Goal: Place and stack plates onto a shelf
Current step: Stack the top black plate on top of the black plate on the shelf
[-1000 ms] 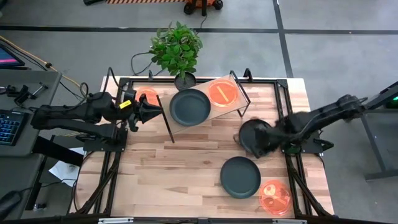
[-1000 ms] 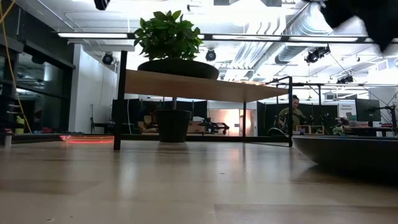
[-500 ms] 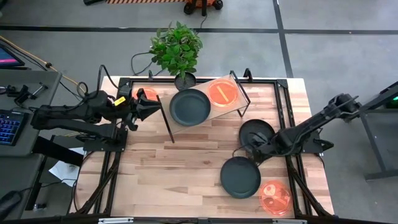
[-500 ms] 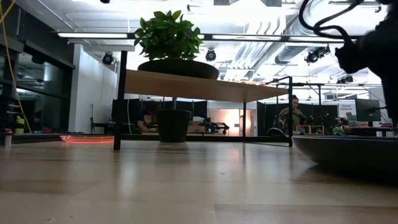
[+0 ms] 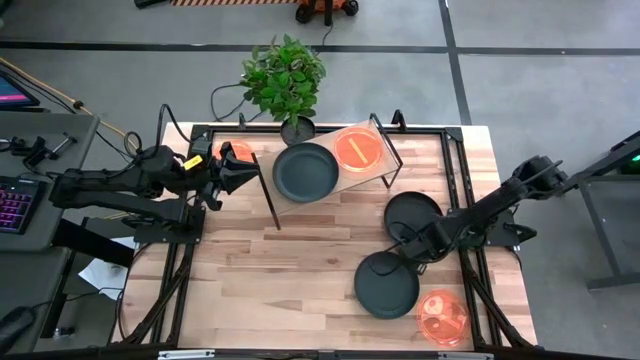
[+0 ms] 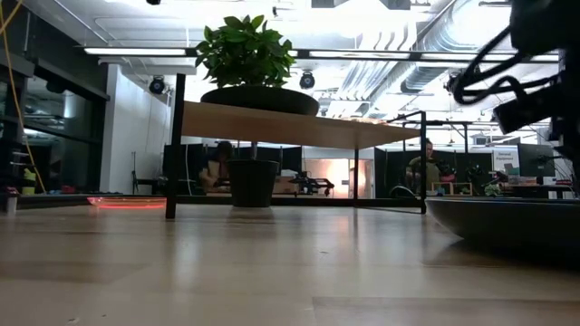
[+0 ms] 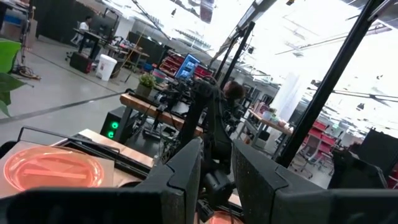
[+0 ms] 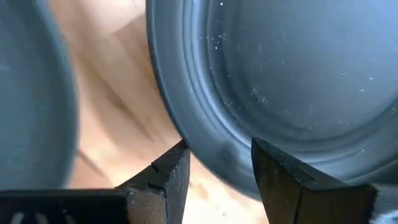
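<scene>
The shelf [image 5: 362, 176] [image 6: 308, 127] carries a dark plate [image 5: 305, 170] [image 6: 263, 98] and an orange plate [image 5: 357, 148] [image 7: 53, 171]. A second orange plate [image 5: 236, 150] [image 6: 127, 201] lies flat on the table at the shelf's left end, half hidden under my raised left gripper [image 5: 250, 178] [image 7: 217, 149], whose fingers are a narrow gap apart. Two dark plates [image 5: 412, 210] [image 5: 385, 288] lie flat at the table's right. My right gripper [image 5: 402, 252] [image 8: 219, 148] is open between them. One dark plate's rim [image 8: 211, 134] runs under its finger gap. A third orange plate [image 5: 442, 318] lies at the near right corner.
A potted plant [image 5: 297, 128] [image 6: 254, 181] stands at the far edge behind the shelf. Black frame rails [image 5: 455, 170] run along the table's sides. Bare wood [image 5: 260, 280] lies open at the near left. A person [image 6: 426, 163] is in the room beyond the table.
My right gripper came down, open and empty, to the dark plates. It then moved toward the near edge, to the rim of the farther dark plate. My left arm held almost still.
</scene>
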Controlling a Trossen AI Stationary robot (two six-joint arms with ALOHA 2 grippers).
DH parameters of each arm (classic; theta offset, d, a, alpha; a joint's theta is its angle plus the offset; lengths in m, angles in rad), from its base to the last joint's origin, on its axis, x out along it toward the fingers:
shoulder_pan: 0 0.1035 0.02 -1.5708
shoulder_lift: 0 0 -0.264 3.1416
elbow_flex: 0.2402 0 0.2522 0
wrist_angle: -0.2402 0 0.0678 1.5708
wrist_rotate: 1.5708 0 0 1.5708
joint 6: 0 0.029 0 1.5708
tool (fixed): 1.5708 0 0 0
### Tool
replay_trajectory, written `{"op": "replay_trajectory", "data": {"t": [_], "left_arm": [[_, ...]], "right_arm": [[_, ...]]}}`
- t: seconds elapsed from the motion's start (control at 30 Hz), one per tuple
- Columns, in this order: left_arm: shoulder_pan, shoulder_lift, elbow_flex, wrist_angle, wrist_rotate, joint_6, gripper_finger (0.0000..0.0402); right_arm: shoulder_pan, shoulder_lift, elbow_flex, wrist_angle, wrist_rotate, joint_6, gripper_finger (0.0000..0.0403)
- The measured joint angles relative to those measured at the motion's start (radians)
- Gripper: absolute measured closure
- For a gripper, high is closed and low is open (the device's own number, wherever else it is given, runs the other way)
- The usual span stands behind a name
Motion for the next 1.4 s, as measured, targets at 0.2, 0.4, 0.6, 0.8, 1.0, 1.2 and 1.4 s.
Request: {"op": "replay_trajectory", "data": {"t": [0.2,0.4,0.6,0.8,1.0,1.2,1.4], "left_arm": [[0.0,0.0,0.0,0.0,0.0,0.0,0.0321],[0.0,0.0,0.0,-0.001,0.0,0.0,0.0321],[0.0,0.0,0.0,-0.001,0.001,0.001,0.0321],[0.0,0.0,0.0,-0.002,0.001,0.002,0.0321],[0.0,0.0,0.0,-0.002,0.003,0.002,0.0321],[0.0,0.0,0.0,-0.002,0.003,0.001,0.0321],[0.0,0.0,0.0,-0.001,0.002,0.001,0.0321]], "right_arm": [[0.0,0.095,0.005,0.0,0.021,-0.085,0.0253],[0.001,0.115,0.006,-0.01,0.034,-0.06,0.0327],[0.0,0.04,0.047,-0.098,0.067,-0.031,0.0387],[0.0,-0.101,0.175,-0.15,0.06,-0.049,0.0403],[0.0,-0.22,0.312,-0.126,0.013,-0.102,0.0403],[-0.006,-0.233,0.484,-0.014,-0.016,-0.177,0.0403],[-0.066,-0.151,0.679,0.151,0.035,-0.386,0.0403]]}}
